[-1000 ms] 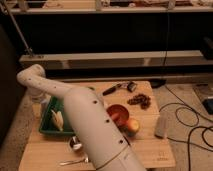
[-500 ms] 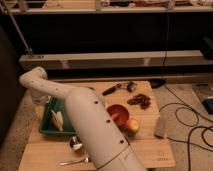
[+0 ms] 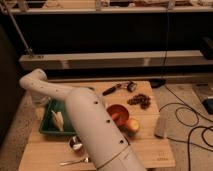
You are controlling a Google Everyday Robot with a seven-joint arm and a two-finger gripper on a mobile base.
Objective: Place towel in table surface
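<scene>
Camera view, near edge first. What lies down front?
— Spoon at the front of the wooden surface, left of centre. Small metal cup just behind it. Thick white arm rises from the bottom edge beside both and runs back and left.
— Middle ground?
— Green tray at left, with a pale yellow wedge lying in it. Right of the arm is an orange bowl, with a round yellow-red fruit just beside its near right side. Grey-blue block at the right edge of the surface, well apart from the tray.
— Claw?
— Arm bends at an elbow over the far left corner, then drops. Claw hangs low at the tray's left end, largely masked by the wrist. Fingers apart, clamped on nothing I can make out.
— Towel?
— Cannot pin it down. Something pale sits under the claw at the tray's left end. Whether it is cloth or part of the robot, cannot tell.
— Further back?
— Dark brown cluster behind the bowl. Black-handled tool near the far edge. Cables on the floor to the right. Long pale shelf along the dark back wall.
</scene>
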